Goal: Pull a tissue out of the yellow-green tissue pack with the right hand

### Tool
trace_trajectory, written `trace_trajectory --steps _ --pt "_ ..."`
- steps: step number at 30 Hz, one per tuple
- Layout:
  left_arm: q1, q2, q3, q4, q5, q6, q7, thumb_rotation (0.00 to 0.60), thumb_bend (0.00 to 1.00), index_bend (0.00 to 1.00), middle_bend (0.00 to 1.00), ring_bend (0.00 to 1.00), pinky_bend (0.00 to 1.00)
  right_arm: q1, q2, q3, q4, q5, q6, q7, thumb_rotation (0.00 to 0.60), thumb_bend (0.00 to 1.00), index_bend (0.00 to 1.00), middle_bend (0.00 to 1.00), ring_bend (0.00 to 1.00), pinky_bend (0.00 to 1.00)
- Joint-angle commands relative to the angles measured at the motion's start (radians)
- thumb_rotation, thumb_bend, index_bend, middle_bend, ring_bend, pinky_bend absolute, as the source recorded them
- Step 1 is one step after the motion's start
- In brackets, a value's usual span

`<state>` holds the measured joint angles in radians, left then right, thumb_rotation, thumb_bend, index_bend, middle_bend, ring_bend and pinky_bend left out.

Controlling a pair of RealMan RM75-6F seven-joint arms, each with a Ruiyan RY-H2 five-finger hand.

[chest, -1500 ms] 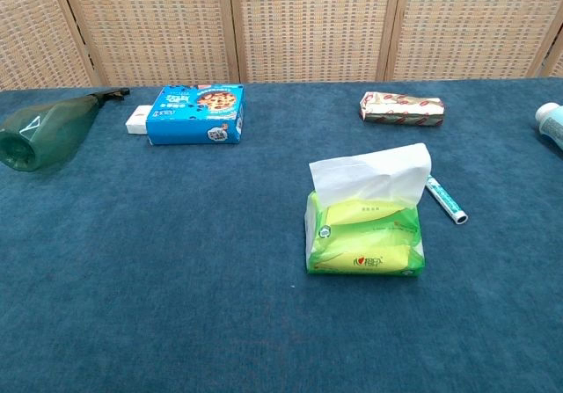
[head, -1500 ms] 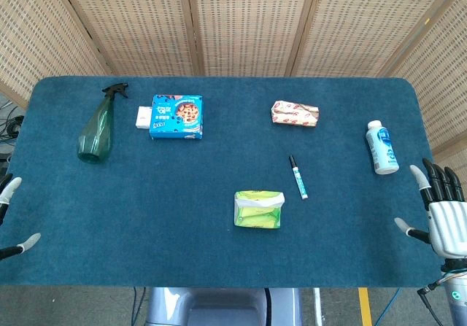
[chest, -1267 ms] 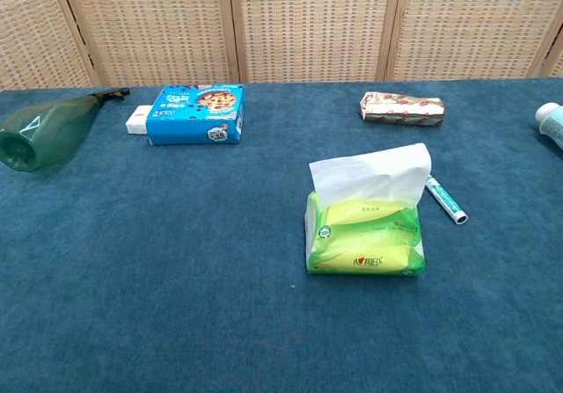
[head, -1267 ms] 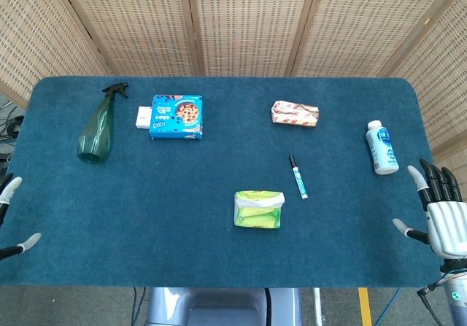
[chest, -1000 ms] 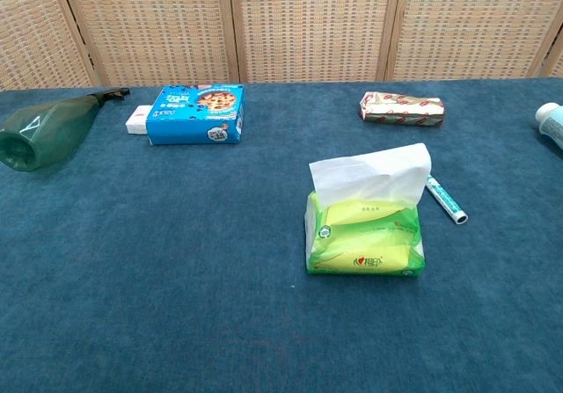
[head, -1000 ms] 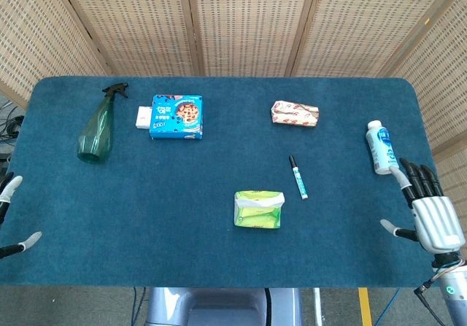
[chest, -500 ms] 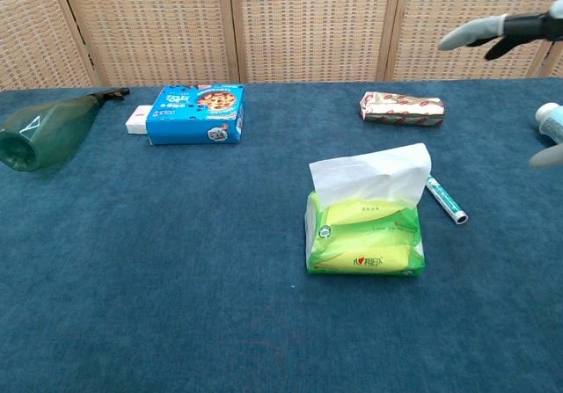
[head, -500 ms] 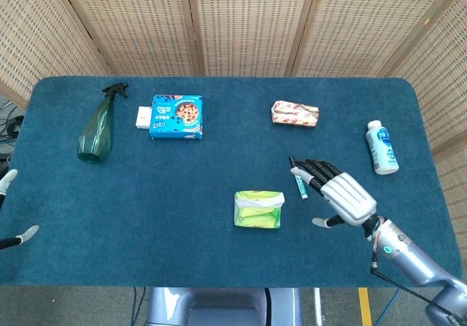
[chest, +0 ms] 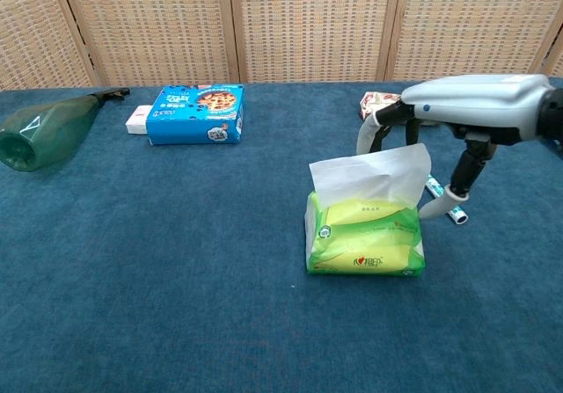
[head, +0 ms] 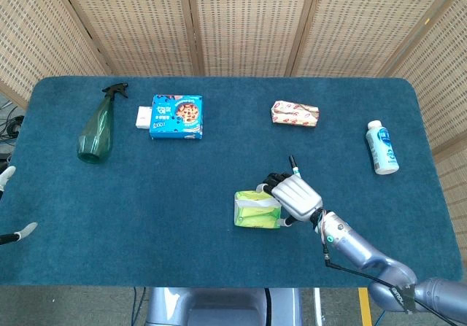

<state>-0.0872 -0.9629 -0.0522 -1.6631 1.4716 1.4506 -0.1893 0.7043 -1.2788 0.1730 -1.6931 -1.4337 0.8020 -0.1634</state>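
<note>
The yellow-green tissue pack (head: 257,210) (chest: 365,239) lies near the table's front middle, with a white tissue (chest: 369,175) standing up out of its top. My right hand (head: 295,195) (chest: 457,116) hovers over the pack's right side, behind the tissue. Its fingers (chest: 385,122) hang down spread apart and its thumb (chest: 437,206) points down at the pack's right; it holds nothing. Whether it touches the tissue is unclear. Of my left hand (head: 10,203), only spread fingertips show, at the table's left edge.
A marker pen (chest: 444,201) lies just right of the pack, partly under my right hand. Further back are a red-white packet (head: 295,113), a blue cookie box (head: 176,116), a small white box (head: 142,117) and a green spray bottle (head: 95,127). A white bottle (head: 382,147) lies at the right.
My right hand has swept from the table's right edge leftward to the tissue pack, its arm now stretched over the table. The left hand has barely moved.
</note>
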Motion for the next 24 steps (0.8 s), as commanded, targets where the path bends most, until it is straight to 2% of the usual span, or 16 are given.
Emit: trace_trajectory --steps 1,3,6,9,16,21,24 --pt "-0.001 -0.001 -0.001 0.001 -0.002 -0.002 -0.002 0.6 0.0 0.0 0.0 0.0 0.0 0.019 -0.047 0.001 0.029 0.035 -0.001 -0.028 0.6 0.33 0.46 0.5 0.38 0.48" --pt "-0.001 0.0 -0.001 0.001 -0.003 -0.002 -0.003 0.6 0.0 0.0 0.0 0.0 0.0 0.023 -0.063 -0.001 0.04 0.047 -0.002 -0.018 0.6 0.48 0.55 0.59 0.45 0.56" --pt "-0.001 0.0 -0.001 0.0 -0.002 -0.001 -0.004 0.6 0.0 0.0 0.0 0.0 0.0 0.028 -0.084 -0.005 0.062 0.045 0.011 -0.011 0.6 0.64 0.6 0.63 0.49 0.61" --pt "-0.001 -0.001 -0.002 0.0 -0.005 0.0 -0.005 0.6 0.0 0.0 0.0 0.0 0.0 0.027 -0.092 -0.011 0.071 0.036 0.03 -0.007 0.6 0.67 0.65 0.65 0.52 0.64" --pt "-0.004 -0.002 -0.001 0.002 -0.005 -0.007 -0.008 0.6 0.0 0.0 0.0 0.0 0.0 0.026 -0.073 -0.001 0.044 -0.02 0.101 0.022 0.6 0.67 0.66 0.67 0.53 0.64" --pt "-0.005 0.0 -0.003 0.005 -0.009 -0.01 -0.016 0.6 0.0 0.0 0.0 0.0 0.0 0.043 -0.044 0.09 0.017 -0.055 0.206 0.042 0.6 0.68 0.66 0.67 0.54 0.64" --pt "-0.008 0.001 -0.004 0.007 -0.015 -0.018 -0.023 0.6 0.0 0.0 0.0 0.0 0.0 0.08 -0.048 0.204 0.032 -0.015 0.26 0.106 0.6 0.71 0.66 0.67 0.54 0.65"
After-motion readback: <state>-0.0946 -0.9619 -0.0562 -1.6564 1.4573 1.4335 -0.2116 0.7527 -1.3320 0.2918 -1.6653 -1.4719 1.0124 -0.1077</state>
